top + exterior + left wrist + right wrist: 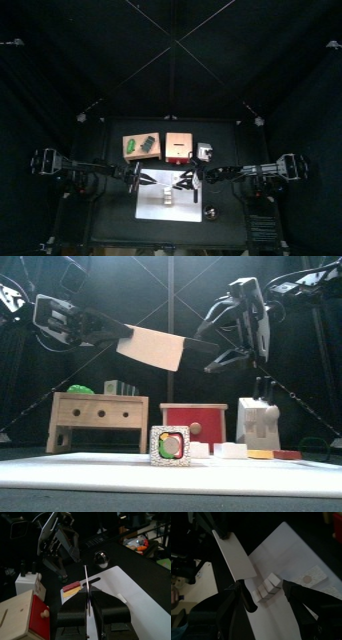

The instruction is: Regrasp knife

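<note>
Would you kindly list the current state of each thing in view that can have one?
Cleaver knife: held in the air, handle pointing toward the right arm.
Left gripper: shut on the knife's blade.
Right gripper: open, jaws either side of the handle, not yet gripping.
Red box's drawer: closed.
White mat: lying flat on the table.

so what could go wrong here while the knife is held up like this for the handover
1. The left gripper holds the knife in mid-air by one end; if the grip slips before the right gripper closes, the knife could drop onto the white mat and the small blocks below.
2. The right gripper is wide open with the handle at its jaws; closing off-centre could twist the knife out of line.
</note>
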`<state>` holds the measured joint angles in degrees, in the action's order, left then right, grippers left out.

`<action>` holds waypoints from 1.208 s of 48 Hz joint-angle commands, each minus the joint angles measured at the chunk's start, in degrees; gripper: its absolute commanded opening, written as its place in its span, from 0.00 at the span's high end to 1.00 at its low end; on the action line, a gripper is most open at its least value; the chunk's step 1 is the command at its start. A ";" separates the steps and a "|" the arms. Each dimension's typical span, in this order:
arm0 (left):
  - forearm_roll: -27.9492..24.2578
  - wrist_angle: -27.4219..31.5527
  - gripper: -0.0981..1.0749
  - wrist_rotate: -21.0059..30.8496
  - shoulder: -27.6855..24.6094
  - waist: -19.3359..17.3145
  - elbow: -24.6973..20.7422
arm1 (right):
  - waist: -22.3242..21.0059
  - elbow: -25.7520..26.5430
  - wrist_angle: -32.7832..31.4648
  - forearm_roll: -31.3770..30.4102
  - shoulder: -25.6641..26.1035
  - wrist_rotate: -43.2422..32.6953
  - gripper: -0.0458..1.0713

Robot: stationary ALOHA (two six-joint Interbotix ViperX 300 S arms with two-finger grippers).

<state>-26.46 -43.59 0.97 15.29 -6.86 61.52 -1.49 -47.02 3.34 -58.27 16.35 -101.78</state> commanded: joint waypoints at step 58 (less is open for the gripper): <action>26.54 -11.25 0.54 -0.18 -12.30 8.17 -1.58 | 9.76 2.64 -16.44 -13.54 -0.09 5.63 0.10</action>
<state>0.18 -53.88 0.88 2.72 1.41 60.91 8.09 -45.44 -13.36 -71.81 14.85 -96.15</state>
